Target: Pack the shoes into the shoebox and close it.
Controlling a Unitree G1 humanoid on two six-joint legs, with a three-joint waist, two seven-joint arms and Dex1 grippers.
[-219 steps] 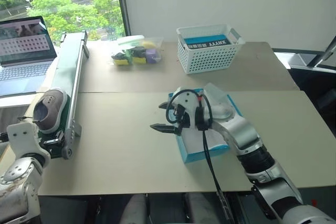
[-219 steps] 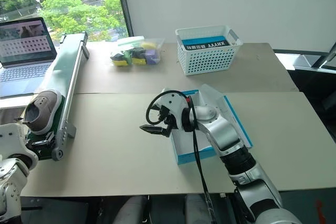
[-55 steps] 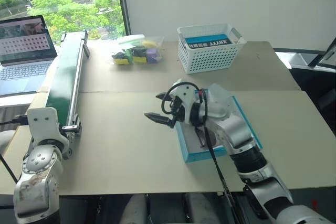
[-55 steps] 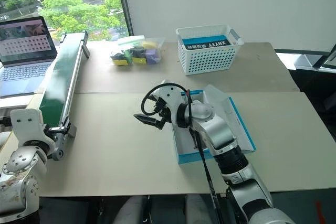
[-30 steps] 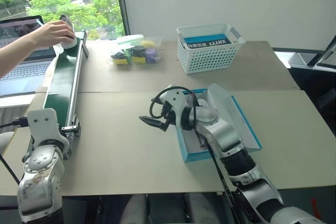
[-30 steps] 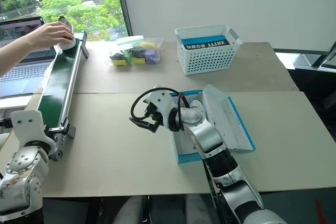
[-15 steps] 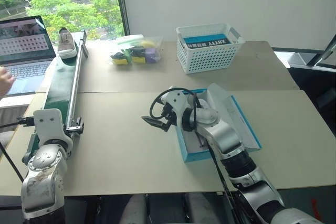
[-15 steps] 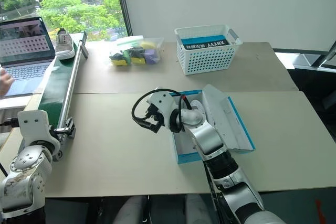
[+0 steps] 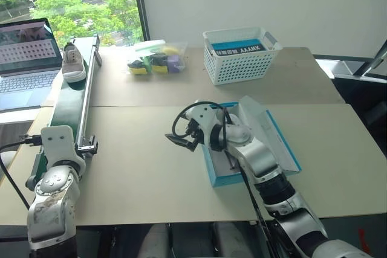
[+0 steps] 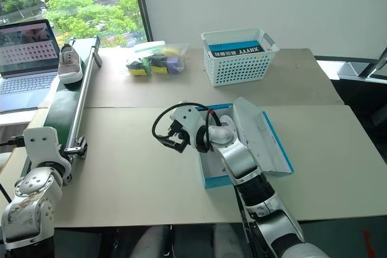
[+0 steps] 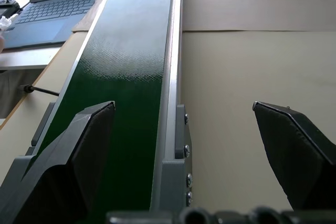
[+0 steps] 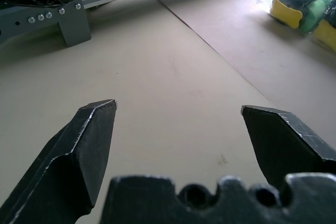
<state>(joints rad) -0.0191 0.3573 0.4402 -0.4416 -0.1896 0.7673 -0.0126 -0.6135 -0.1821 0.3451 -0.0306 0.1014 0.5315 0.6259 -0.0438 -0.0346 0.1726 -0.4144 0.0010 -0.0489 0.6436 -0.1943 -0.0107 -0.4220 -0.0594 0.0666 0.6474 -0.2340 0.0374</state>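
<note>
Shoe: one grey-beige shoe [image 9: 73, 64] is lying on the green conveyor belt [image 9: 69, 98] at its far end, beside the laptop [image 9: 29, 63], well apart from both grippers.
Shoebox: the blue shoebox [image 9: 251, 146] is sitting open on the near table [image 9: 139, 173], its lid leaning out to the right; the right arm is covering much of the inside, so I cannot tell what is lying in it.
Left gripper: the left gripper [image 11: 184, 129] is hovering at the near end of the belt, fingers spread wide, pinching nothing.
Right gripper: the right gripper [image 10: 171, 140] is hanging just left of the shoebox, fingers spread wide and empty, pointing toward the belt.
Progress: by my reading, packing is not finished; this shoe is still waiting to be picked up, and the lid is not yet closed.
Open room: bare tabletop is lying between the belt and the shoebox, giving free passage.
Edges: the belt's metal rail [image 11: 170, 77] is running along the pickup side; the white basket [image 9: 240, 54] and a bag of small items [image 9: 156, 58] are standing well behind.
</note>
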